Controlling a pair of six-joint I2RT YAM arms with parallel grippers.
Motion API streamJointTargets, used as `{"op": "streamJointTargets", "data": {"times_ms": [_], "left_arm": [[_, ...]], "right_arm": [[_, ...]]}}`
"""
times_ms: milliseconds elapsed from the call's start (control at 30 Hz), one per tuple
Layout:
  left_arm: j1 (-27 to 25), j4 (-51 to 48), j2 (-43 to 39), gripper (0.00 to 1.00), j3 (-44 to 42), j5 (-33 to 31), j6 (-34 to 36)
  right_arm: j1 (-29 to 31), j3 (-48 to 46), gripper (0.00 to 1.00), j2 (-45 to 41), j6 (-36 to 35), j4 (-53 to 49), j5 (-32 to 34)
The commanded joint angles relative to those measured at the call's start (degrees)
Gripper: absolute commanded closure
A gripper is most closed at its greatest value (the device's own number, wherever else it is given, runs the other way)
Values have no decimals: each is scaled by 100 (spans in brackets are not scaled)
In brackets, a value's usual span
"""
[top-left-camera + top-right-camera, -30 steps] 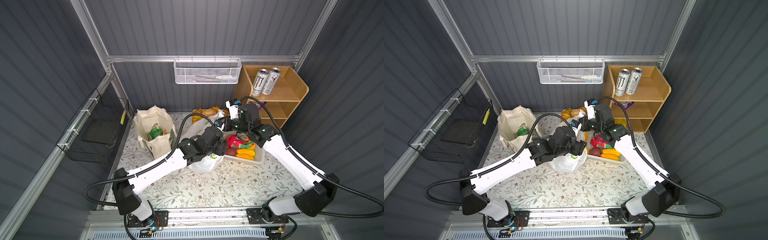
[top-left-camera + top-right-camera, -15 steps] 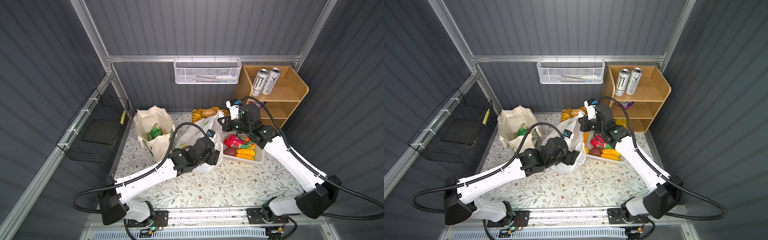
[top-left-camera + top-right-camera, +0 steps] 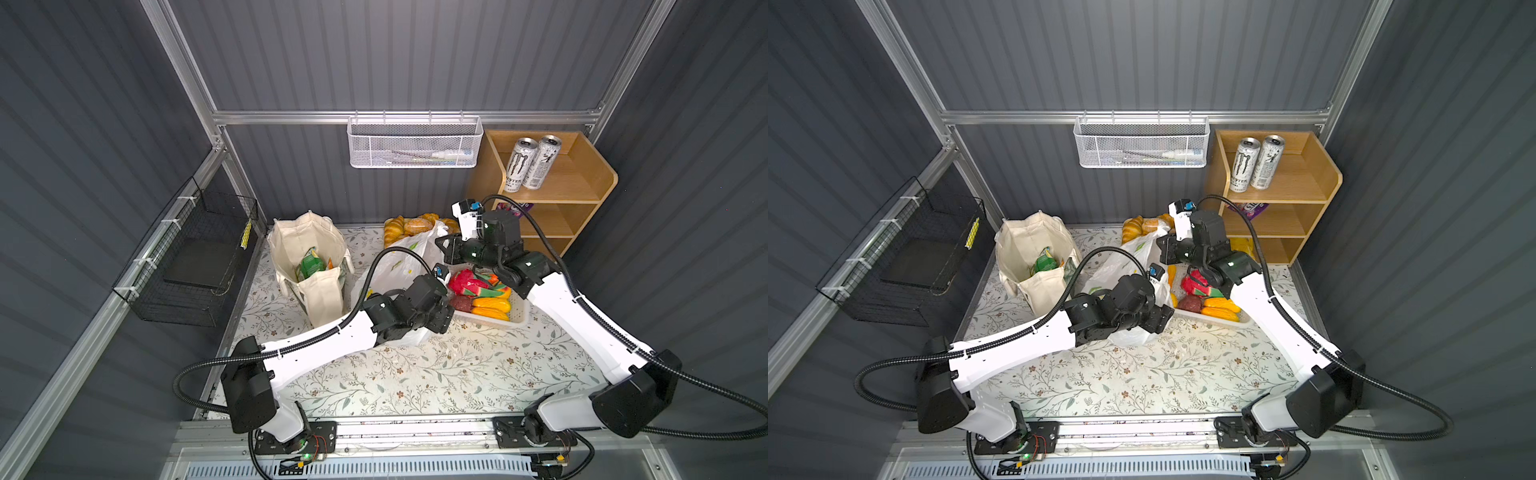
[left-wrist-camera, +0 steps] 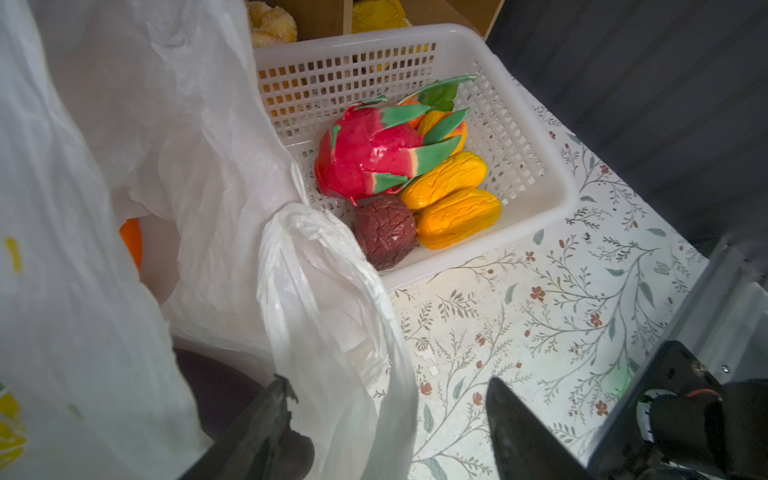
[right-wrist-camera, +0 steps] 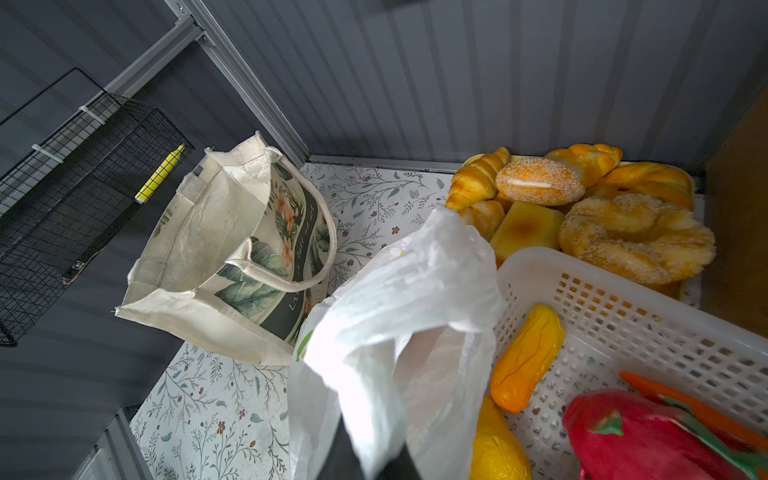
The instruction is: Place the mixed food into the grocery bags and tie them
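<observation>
Right gripper point(image 3: 444, 249) is clamped tight on the top edge of the white plastic bag point(image 3: 399, 266), and the wrist view shows the thin film bunched between its closed fingertips point(image 5: 370, 461), pulled up over the near corner of the white basket point(image 5: 623, 316). Down at the front, the left gripper point(image 3: 442, 320) sits low beside the bag's bulging lower end, jaws spread wide with nothing pinched. In its own camera a loose loop handle of the bag point(image 4: 332, 311) hangs right in the gap between the two dark fingers point(image 4: 266, 415), brushing the one on the bag side, with bare floral table point(image 4: 561, 311) showing by the other. Just beyond that handle the basket point(image 4: 569, 195) holds the toy produce: a red dragon fruit point(image 4: 365, 158), two yellow pieces point(image 4: 457, 216) and a wrinkled dark red fruit point(image 4: 384, 232), close to the left gripper but apart from it. An orange piece point(image 4: 132, 245) shows through the bag's skin. The canvas tote point(image 3: 320, 291) stands open well to the left with a green packet point(image 3: 309, 264) inside, away from both grippers.
</observation>
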Motion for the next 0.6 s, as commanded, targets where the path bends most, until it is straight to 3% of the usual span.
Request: {"op": "streamJointTargets", "data": {"times_ms": [0,33,67,133,167,267,400,567], "left_arm": [[-36,-332,269,27,344,-727,-173],[-29,-526,407,33,565,-898,-183],[-34,-711,502,45,705,-983,-191],[-2,-895,555,92,897,-1133,-79],[-1,-919,448,100,977,-1215,-12],[89,-393,-343,100,1030,-1213,320],[1002,483,-1416,100,838,-217,402],[1779,559,-1688,100,982,229,601]], "right_arm": [[-18,-51,100,-163,32,93,-88],[-16,-51,100,-160,31,90,-82],[-22,-47,100,-165,31,84,-78],[-69,-17,100,-165,23,49,-92],[-105,0,100,-176,21,7,-92],[-376,-21,100,-276,128,-26,-191],[-713,21,100,-464,347,-185,-388],[-711,76,100,-752,433,-577,-499]]}}
